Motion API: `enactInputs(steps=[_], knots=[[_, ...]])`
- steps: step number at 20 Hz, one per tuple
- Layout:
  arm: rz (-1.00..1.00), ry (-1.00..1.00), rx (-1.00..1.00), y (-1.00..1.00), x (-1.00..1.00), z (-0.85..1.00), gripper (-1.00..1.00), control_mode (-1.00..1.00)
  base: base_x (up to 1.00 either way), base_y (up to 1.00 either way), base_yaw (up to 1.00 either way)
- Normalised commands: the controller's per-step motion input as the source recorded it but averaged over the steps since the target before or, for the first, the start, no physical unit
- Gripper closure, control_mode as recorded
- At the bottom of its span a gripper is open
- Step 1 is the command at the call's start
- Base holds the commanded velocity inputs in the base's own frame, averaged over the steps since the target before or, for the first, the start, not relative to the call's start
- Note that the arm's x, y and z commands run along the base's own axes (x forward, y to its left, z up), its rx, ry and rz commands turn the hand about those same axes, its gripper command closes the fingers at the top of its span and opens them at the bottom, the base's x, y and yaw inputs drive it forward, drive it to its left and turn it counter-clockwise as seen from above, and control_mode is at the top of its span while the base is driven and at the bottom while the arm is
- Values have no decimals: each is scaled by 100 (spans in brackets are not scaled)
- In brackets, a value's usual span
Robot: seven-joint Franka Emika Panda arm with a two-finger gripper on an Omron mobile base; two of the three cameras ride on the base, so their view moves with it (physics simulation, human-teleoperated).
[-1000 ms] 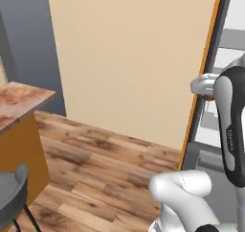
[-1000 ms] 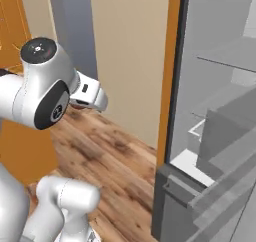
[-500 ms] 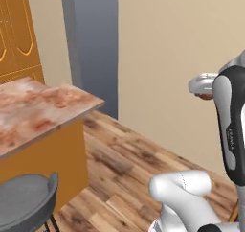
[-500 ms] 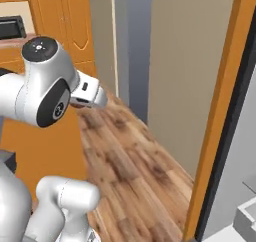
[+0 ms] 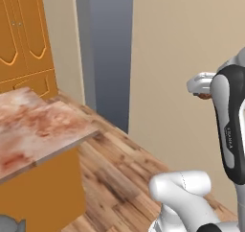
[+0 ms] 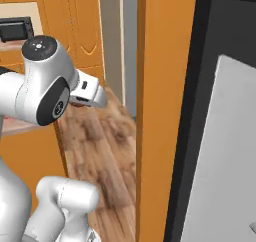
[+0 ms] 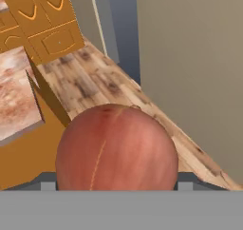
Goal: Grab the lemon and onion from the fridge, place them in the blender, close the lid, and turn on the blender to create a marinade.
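A big reddish-brown onion [image 7: 116, 143] sits between the fingertips of my gripper [image 7: 117, 181], which is shut on it. In the left base view the gripper [image 5: 201, 86] hangs high at the right, in front of a beige wall, with a sliver of the onion [image 5: 206, 96] under it. From the right base view, the hand [image 6: 89, 93] points toward the wooden floor. The fridge [image 6: 225, 136] stands at the right edge as a dark-framed grey panel. The lemon, the blender and its lid are out of view.
A marble-topped counter [image 5: 38, 130] on an orange base stands at the lower left, with a dark stool [image 5: 9, 224] by it. Orange cabinets [image 5: 24, 39] line the back. A tall orange panel [image 6: 160, 86] stands beside the fridge. Wooden floor [image 5: 119, 164] lies between.
The whole picture has swung as the base turned away from the fridge: its inside has left both views and the counter and cabinets have come in. The onion stays in my grip.
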Motion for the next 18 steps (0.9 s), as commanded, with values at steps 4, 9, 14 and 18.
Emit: enactInputs(steps=[4, 9, 14, 18], knots=[[0, 0, 0, 0, 0, 0, 100, 100, 100, -35, 25], [0, 0, 0, 0, 0, 0, 100, 100, 100, -27, 32], [0, 0, 0, 0, 0, 0, 100, 100, 100, -23, 34], [0, 0, 0, 0, 0, 0, 100, 100, 100, -92, 16]])
